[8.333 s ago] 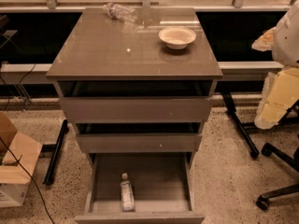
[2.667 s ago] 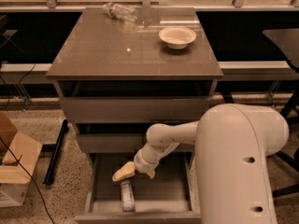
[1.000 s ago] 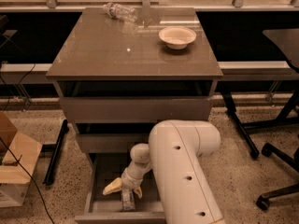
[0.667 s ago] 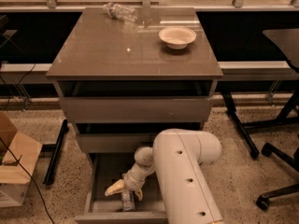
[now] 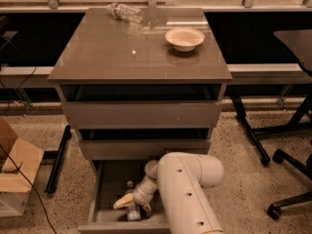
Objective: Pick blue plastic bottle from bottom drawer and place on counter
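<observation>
The bottom drawer (image 5: 110,178) stands pulled open under the two upper drawers. The blue plastic bottle (image 5: 129,184) lies in it lengthwise with its white cap toward the back. My gripper (image 5: 133,206) is down inside the drawer, right over the bottle's middle and lower part, and hides most of its body. My white arm (image 5: 187,189) reaches in from the front right and covers the drawer's right side. The counter (image 5: 117,52) is the glossy grey-brown cabinet top above.
A cream bowl (image 5: 185,38) sits at the counter's back right. A wrinkly clear bottle (image 5: 124,10) lies at its back left. A cardboard box (image 5: 14,172) stands on the floor to the left. Black chair legs and castors (image 5: 285,169) stand to the right.
My arm came down into the bottom drawer and moved forward over the bottle. In the last second the gripper sank a little lower onto it. The bottle has not moved.
</observation>
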You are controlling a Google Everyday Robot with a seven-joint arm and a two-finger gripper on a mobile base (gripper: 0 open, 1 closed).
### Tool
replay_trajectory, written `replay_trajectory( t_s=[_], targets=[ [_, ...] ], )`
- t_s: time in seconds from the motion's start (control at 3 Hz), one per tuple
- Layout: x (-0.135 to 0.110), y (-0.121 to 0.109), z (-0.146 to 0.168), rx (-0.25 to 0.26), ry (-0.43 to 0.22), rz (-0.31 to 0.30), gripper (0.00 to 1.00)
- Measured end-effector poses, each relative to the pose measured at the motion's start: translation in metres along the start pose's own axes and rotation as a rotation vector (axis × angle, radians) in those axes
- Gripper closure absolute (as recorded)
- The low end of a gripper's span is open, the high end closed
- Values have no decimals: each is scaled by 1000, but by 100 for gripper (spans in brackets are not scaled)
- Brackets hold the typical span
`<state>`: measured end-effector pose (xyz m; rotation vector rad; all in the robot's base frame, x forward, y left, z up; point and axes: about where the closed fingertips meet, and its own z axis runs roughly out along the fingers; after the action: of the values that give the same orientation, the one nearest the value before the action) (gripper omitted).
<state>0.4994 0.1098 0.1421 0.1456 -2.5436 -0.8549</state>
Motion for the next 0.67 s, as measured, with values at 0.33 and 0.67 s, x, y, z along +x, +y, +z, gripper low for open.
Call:
replay_trajectory(
  t_s=[0.33,0.67],
  targets=[
    [1,2,-1,2,4,4,26],
    [0,-3,15,16,34,34,49]
  ],
)
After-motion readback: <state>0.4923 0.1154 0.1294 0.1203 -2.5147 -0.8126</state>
